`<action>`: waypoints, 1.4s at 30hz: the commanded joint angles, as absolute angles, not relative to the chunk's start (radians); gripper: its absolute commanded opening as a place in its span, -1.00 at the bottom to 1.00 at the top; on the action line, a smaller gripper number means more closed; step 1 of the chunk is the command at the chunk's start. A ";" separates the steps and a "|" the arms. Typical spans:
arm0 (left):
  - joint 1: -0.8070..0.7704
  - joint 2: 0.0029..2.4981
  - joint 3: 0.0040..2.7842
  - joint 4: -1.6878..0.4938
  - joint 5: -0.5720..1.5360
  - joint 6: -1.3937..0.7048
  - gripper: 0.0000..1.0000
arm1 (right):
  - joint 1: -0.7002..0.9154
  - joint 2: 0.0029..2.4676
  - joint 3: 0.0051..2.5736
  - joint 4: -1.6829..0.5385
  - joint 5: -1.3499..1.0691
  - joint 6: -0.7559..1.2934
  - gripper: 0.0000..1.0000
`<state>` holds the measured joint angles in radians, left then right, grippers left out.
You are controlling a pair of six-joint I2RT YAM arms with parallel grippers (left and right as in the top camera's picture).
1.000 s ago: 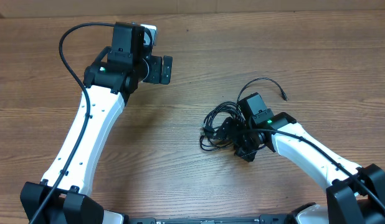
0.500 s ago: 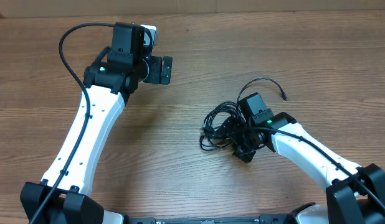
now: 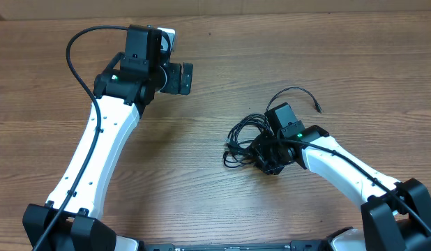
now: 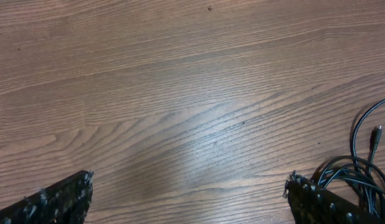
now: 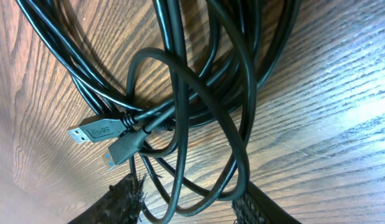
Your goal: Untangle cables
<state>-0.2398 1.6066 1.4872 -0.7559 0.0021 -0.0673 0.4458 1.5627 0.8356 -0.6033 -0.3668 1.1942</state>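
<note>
The cables (image 3: 240,138) lie as one tangled bundle of thin black wires on the wooden table, right of centre. One loose end with a small plug (image 3: 319,108) arcs off to the right. My right gripper (image 3: 261,157) is down in the bundle's right side. In the right wrist view its jaws (image 5: 187,196) are open with several cable loops (image 5: 199,93) between the fingers, and two USB plugs (image 5: 96,132) lie just left of them. My left gripper (image 3: 185,78) is open and empty, far up and left of the bundle. The left wrist view (image 4: 189,182) shows bare wood between its fingers, with the cables (image 4: 361,168) at its lower right.
A thick black cord (image 3: 79,52) loops off the left arm at the far left. The table's back edge (image 3: 271,12) runs along the top of the overhead view.
My right gripper has been closing on the cable bundle. The left arm has not moved.
</note>
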 commanded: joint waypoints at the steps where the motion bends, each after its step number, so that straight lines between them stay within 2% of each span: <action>1: -0.236 1.609 1.490 -0.756 -0.008 -0.047 0.99 | 0.444 1.567 0.836 -0.604 -0.364 1.202 -0.08; 9: -0.236 1.609 1.490 -0.756 -0.008 -0.047 0.99 | 0.449 1.625 0.823 -0.559 -0.385 1.250 -0.07; 13: -0.236 1.609 1.490 -0.756 -0.009 -0.043 1.00 | 0.453 1.663 0.824 -0.499 -0.413 1.250 -0.24; 18: -0.236 1.609 1.490 -0.759 -0.011 -0.036 1.00 | 0.453 1.666 0.824 -0.490 -0.385 1.226 -0.63; 25: -0.236 1.609 1.490 -0.759 -0.011 -0.036 0.99 | 0.453 1.666 0.824 -0.490 -0.385 1.217 -0.66; 29: -0.236 1.609 1.490 -0.759 -0.010 -0.036 0.99 | 0.453 1.666 0.824 -0.483 -0.387 1.196 -0.92; 36: -0.236 1.610 1.490 -0.759 -0.011 -0.036 0.99 | 0.453 1.666 0.824 -0.481 -0.385 1.187 -0.92; 42: -0.236 1.610 1.490 -0.759 -0.010 -0.033 0.99 | 0.451 1.664 0.865 -0.446 -0.395 1.008 -0.92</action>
